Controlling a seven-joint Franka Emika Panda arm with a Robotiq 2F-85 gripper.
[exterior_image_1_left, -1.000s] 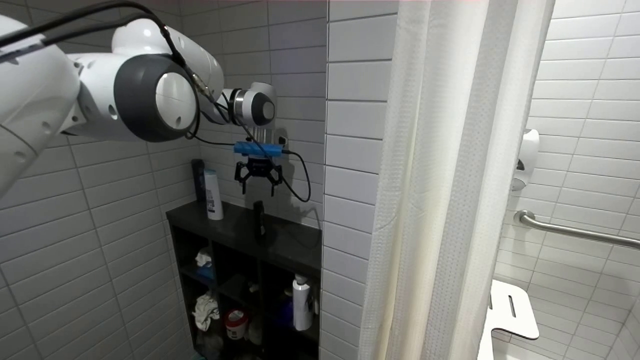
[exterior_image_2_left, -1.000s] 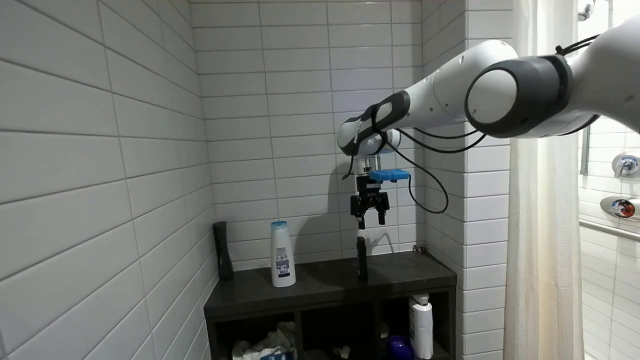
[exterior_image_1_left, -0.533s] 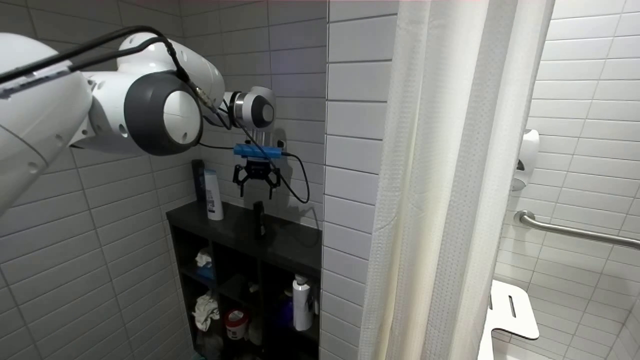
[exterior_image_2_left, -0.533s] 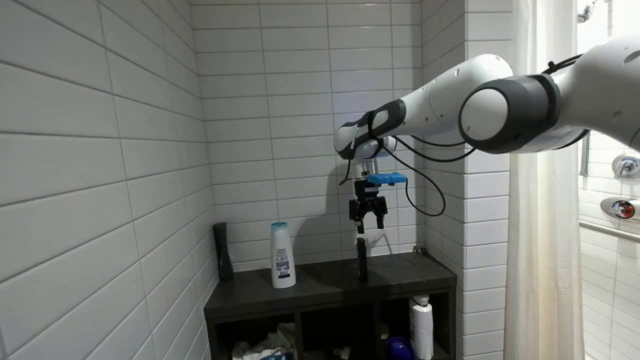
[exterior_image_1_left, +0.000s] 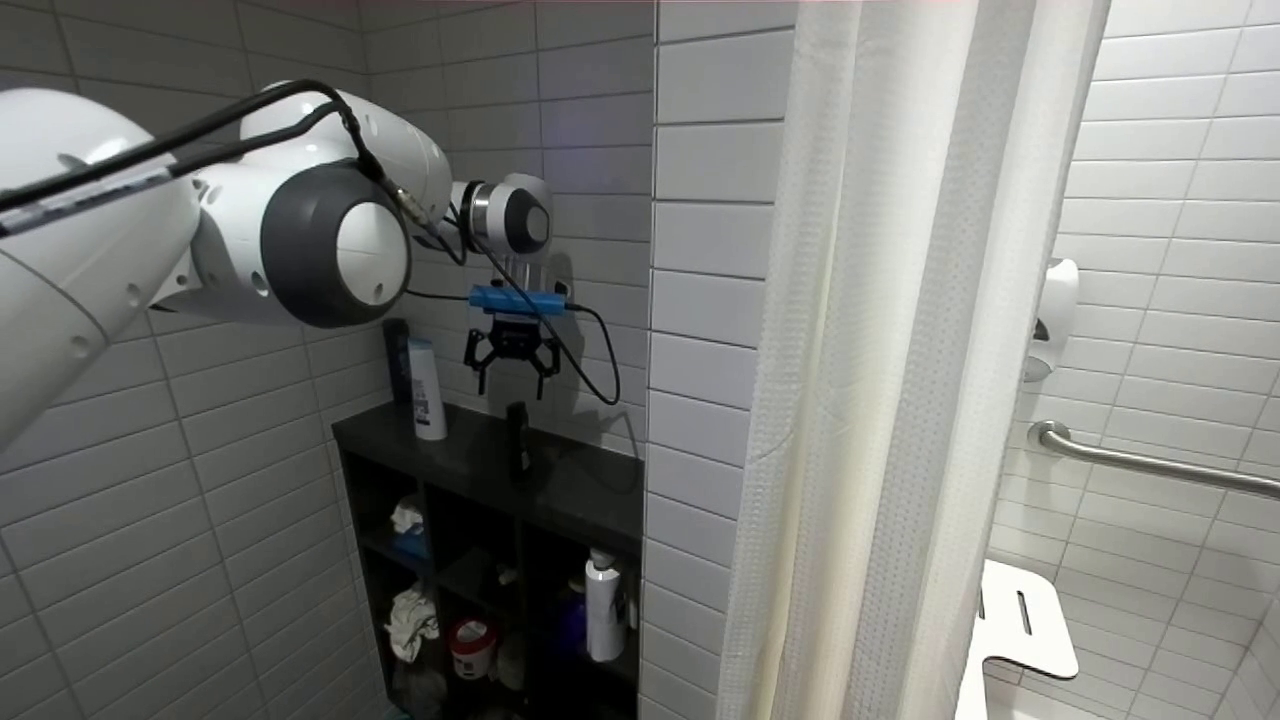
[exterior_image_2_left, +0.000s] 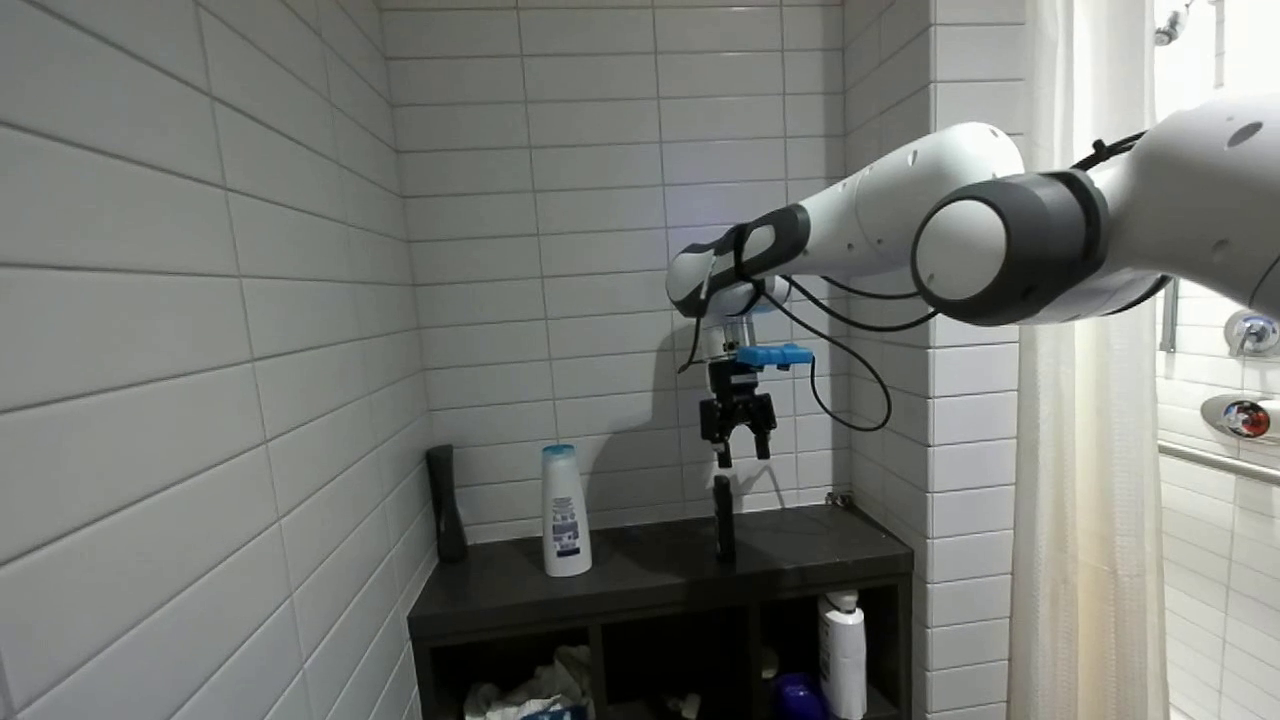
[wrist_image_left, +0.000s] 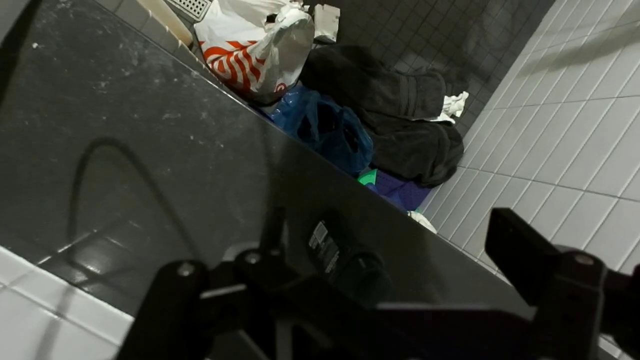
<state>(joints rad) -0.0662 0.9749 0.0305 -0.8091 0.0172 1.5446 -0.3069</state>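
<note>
Dark shelf top (exterior_image_2_left: 648, 560) — black bottle (exterior_image_2_left: 724, 522) upright beneath end effector (exterior_image_2_left: 744, 460) — small gap.

A: Exterior views?
B: Both stand back, facing the shelf unit (exterior_image_2_left: 640, 572), sharing its top (exterior_image_1_left: 585, 482) and front edge (exterior_image_2_left: 660, 596).
A: Wrist view?
B: Close above, looking down past that edge to floor (wrist_image_left: 425, 30).

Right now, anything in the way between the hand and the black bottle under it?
Nothing visible. In both exterior views the open hand hangs above the black bottle with only a gap between. The looped cable hangs off to one side, and the blue-capped white bottle stands apart on the shelf top.
</note>
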